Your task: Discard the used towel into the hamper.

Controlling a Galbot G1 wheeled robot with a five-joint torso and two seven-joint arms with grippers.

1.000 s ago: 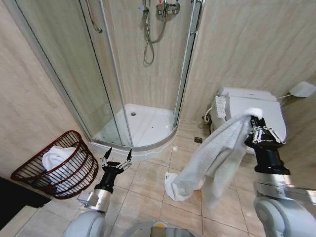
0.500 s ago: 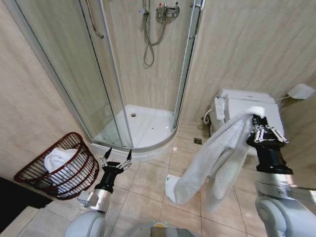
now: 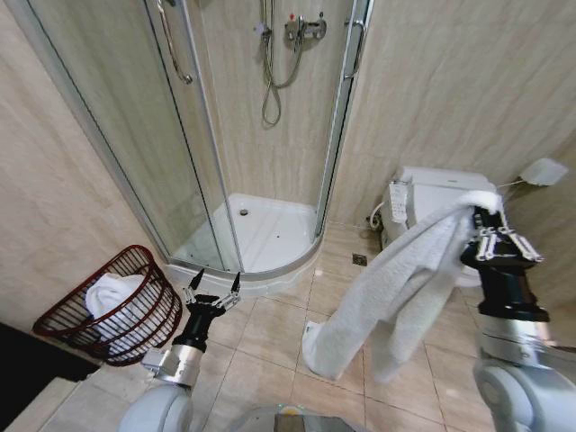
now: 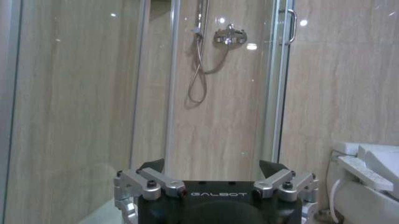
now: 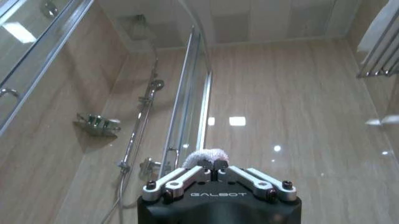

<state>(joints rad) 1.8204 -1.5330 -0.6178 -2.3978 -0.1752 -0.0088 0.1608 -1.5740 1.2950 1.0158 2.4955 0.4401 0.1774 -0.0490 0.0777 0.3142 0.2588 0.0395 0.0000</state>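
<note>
The right end effector (image 3: 490, 214) is gripping a white towel (image 3: 396, 292) hanging above the bathroom floor (image 3: 270, 337), while the left end effector (image 3: 213, 286), fingers spread, is idling beside the hamper (image 3: 117, 310).

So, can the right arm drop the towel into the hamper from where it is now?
Probably not yet. The right claw, shut on the towel, is raised in front of the toilet on the robot's right. The hamper sits on the floor far left, beyond the open left claw. No obstacle, only distance.
</note>
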